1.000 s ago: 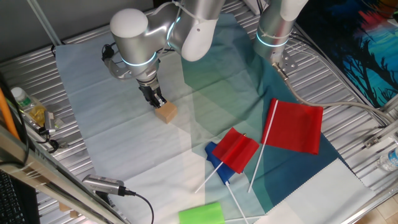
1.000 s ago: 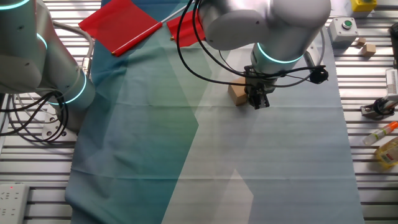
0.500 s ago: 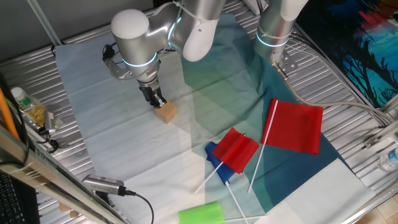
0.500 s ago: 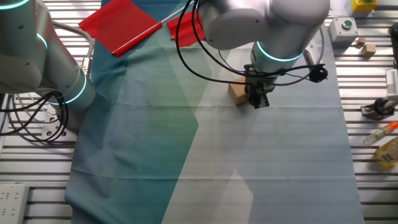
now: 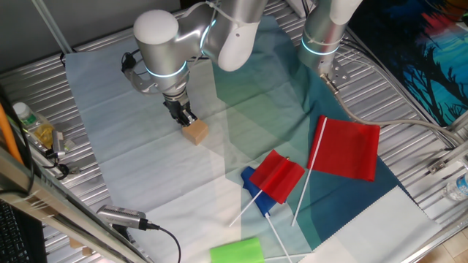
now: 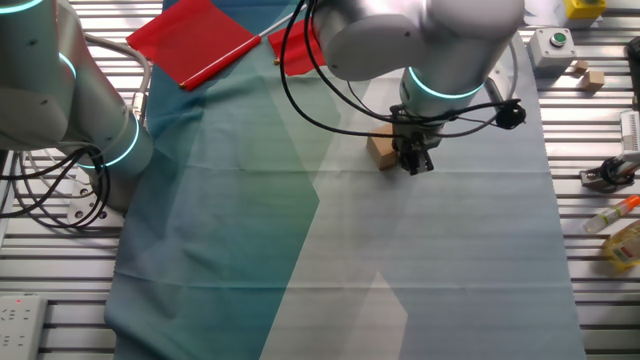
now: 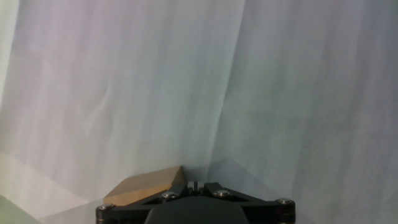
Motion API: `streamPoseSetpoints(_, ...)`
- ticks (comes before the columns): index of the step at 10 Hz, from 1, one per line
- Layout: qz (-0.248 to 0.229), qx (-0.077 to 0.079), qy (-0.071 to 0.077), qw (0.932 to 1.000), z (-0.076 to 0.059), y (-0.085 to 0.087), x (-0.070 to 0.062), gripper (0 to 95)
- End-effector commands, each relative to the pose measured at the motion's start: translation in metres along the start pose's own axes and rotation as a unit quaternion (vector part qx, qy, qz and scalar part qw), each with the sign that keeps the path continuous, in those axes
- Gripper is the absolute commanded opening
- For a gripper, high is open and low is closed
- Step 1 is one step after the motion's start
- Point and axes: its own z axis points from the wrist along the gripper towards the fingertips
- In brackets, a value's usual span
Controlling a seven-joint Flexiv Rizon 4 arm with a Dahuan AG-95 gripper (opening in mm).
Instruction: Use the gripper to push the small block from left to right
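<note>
The small block (image 5: 195, 132) is a light-brown wooden cube on the pale cloth. My gripper (image 5: 186, 117) is the black two-fingered tip of the silver arm with the cyan ring. It is shut with nothing between the fingers, and it touches the block's left side. In the other fixed view the gripper (image 6: 415, 163) stands right beside the block (image 6: 381, 149). In the hand view the closed fingertips (image 7: 193, 185) show at the bottom edge, with the block (image 7: 146, 185) just to their left.
Two red flags (image 5: 351, 148) (image 5: 278, 175) lie on the teal cloth to the right of the block. A bright green flag (image 5: 236, 251) lies at the front edge. A second silver arm (image 5: 326, 29) stands at the back right. Bottles and cables (image 5: 33, 128) sit at the left.
The arm has shifted very slightly to the right. The block stays almost in place against the gripper.
</note>
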Motion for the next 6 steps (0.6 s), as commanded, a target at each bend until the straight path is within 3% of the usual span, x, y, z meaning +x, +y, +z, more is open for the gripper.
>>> streamPoseSetpoints(1, -0.009, 0.001, 0.002, 1.0, 0.0, -0.0002, -0.001, 0.0)
streamPoseSetpoints(6, -0.035, 0.002, -0.002, 0.9994, 0.0, -0.0002, -0.001, 0.0)
